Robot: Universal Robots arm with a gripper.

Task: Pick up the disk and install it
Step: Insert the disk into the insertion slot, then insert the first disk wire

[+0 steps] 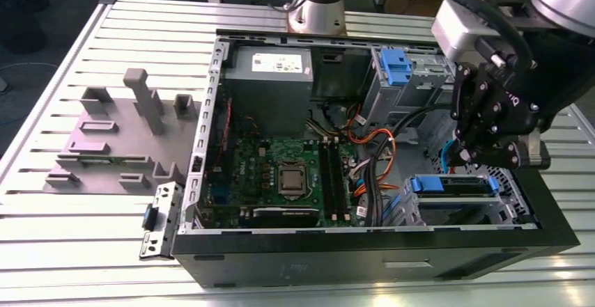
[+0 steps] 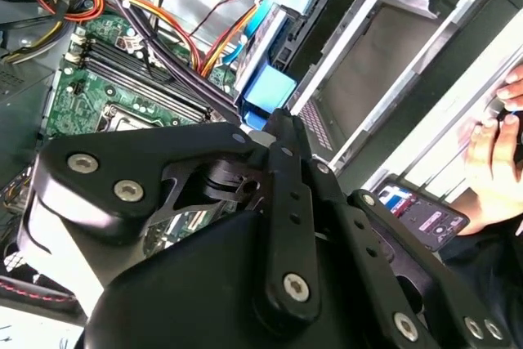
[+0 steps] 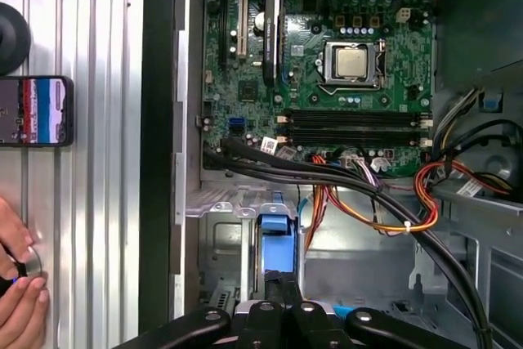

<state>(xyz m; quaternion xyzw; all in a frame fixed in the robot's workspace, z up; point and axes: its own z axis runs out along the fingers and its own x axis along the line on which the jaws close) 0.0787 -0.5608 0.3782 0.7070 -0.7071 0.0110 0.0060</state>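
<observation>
"Black gripper (image 3: 282,285) nearest of all. Where does it stand against the case (image 1: 372,251)?"

"Down inside the case, at the corner drive bay. I cannot tell whether it is apart, together or clamped on anything; its tip is hard up against blue plastic."

"And the disk (image 1: 453,185)?"

"Lying flat in that same corner bay of the case, blue carrier rail facing the gripper, touching it or just beside it. I judge the picking up is done and the work stands at the installing, well along."

"What does seating it call for?"

"By my reckoning, a straight press along the bay's guides, kept level so the rails do not bind, and clear of the cables (image 3: 327,171) that run just beside the bay."

"Further into the case?"

"Beyond the cables sits the green motherboard (image 1: 279,168), mid-case, and past that the grey power supply (image 1: 269,77) in the far corner."

"Outside the case?"

"A person's hand (image 3: 16,284) and a phone (image 3: 37,110) rest on the slatted metal table (image 1: 139,28) near the case wall. A grey fixture (image 1: 121,133) stands on the table, right beside the case."
</observation>
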